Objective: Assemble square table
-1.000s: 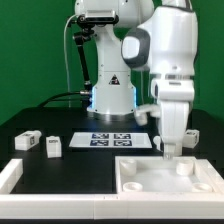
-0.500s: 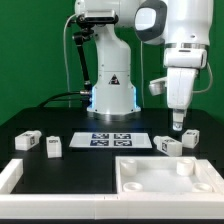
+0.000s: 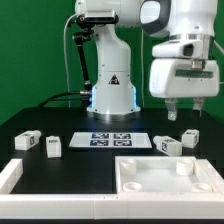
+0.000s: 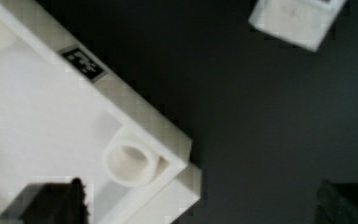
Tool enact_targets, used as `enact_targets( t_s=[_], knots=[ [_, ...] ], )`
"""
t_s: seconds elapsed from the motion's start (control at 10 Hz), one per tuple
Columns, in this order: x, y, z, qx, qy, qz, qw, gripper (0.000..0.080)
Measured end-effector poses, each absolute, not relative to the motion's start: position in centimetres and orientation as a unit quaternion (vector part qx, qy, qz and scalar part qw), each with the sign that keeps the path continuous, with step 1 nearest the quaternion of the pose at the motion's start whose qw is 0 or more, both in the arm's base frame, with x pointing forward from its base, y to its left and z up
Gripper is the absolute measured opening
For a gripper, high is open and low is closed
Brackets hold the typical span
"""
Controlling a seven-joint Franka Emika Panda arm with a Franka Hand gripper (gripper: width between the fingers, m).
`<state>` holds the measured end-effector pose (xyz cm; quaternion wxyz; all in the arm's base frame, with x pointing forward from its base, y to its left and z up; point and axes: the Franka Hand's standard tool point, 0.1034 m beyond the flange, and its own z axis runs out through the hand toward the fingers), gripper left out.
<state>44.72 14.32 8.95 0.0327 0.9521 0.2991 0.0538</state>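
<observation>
The square tabletop (image 3: 150,178) lies at the front right, recessed side up, with round sockets in its corners. It fills one side of the wrist view (image 4: 43,120), where a tag and one corner socket (image 4: 131,160) show. Four loose legs lie on the black table: two at the exterior view's left (image 3: 28,140) (image 3: 52,146) and two at its right (image 3: 168,145) (image 3: 190,135). One leg shows in the wrist view (image 4: 300,18). My gripper (image 3: 184,112) hangs open and empty, high above the right-hand legs and the tabletop's far right corner. Its fingertips (image 4: 51,205) stand wide apart.
The marker board (image 3: 120,140) lies flat in the middle, in front of the robot base (image 3: 112,95). A long white bar (image 3: 12,176) edges the workspace at the front left. A cable hangs behind the arm at the left.
My gripper has risen from just above the tabletop's far right corner and shifted to the exterior view's right. It holds nothing. The parts have not moved.
</observation>
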Motion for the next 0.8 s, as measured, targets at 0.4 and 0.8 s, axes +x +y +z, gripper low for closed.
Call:
enact_targets(
  t_s=[0.4,0.8],
  knots=[
    [44.6,14.7,8.5,0.983,0.174,0.051,0.015,0.0649],
    [39.0,14.9,5.2,0.991,-0.132,-0.016,-0.001,0.0649]
  ],
)
